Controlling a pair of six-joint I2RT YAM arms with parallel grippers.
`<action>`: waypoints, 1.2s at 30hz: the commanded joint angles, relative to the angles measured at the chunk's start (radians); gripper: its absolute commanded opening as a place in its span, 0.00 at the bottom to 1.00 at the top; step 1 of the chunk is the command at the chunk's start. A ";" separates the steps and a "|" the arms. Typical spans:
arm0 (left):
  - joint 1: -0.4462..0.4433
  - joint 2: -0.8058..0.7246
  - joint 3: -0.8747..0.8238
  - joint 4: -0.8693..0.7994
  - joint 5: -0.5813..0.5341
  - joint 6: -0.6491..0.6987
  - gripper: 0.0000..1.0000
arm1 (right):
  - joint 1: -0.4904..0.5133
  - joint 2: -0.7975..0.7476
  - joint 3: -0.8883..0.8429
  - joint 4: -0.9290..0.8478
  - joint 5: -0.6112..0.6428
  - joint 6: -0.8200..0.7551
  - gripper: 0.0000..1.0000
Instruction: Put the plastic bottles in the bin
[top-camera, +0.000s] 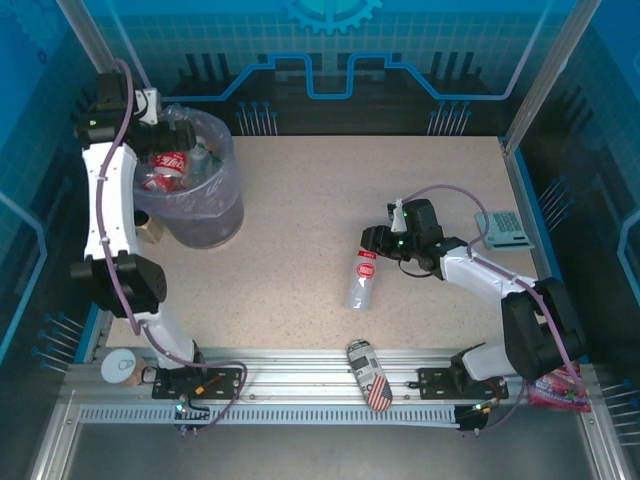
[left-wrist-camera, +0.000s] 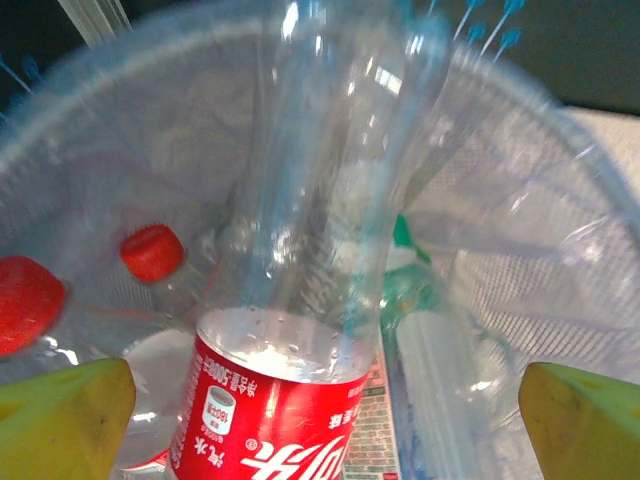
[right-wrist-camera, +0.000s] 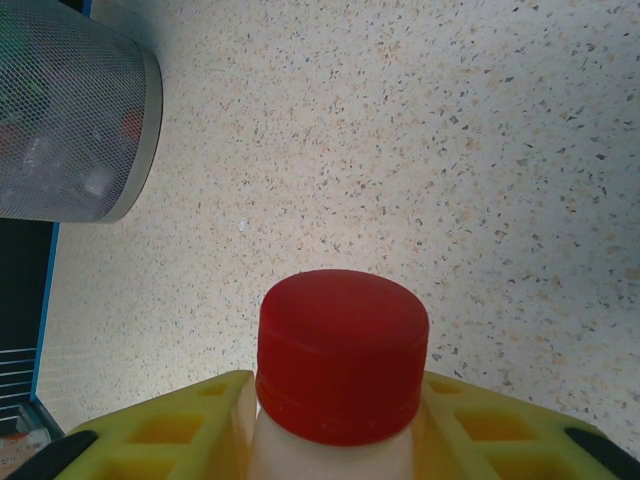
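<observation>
A red cap (right-wrist-camera: 342, 365) is sitting closest to the right wrist camera, where the right gripper (right-wrist-camera: 340, 425) is clamping its yellow fingers (right-wrist-camera: 160, 430) just under it on the neck of a red-labelled bottle (top-camera: 363, 280). That bottle is stretching over the speckled table (top-camera: 300, 200) right of centre, well apart from the bin (top-camera: 215, 215). The left gripper (left-wrist-camera: 320, 430) is hanging over the bin's bag-lined mouth with its fingers spread wide. A clear Coca-Cola bottle (left-wrist-camera: 300, 300) is sitting between them, touching neither, above other red-capped bottles (left-wrist-camera: 152, 252) inside. A flag-patterned can (top-camera: 368, 373) is lying on the near rail.
</observation>
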 joint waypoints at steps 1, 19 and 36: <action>-0.003 -0.024 -0.008 0.077 -0.041 -0.034 0.93 | -0.013 0.007 0.016 0.031 -0.015 -0.001 0.42; -0.003 -0.064 -0.387 0.265 -0.052 -0.084 0.54 | -0.009 0.024 0.014 0.046 -0.026 0.004 0.42; -0.008 -0.171 -0.222 0.148 -0.047 -0.101 0.89 | -0.007 0.036 0.103 0.086 -0.058 0.014 0.42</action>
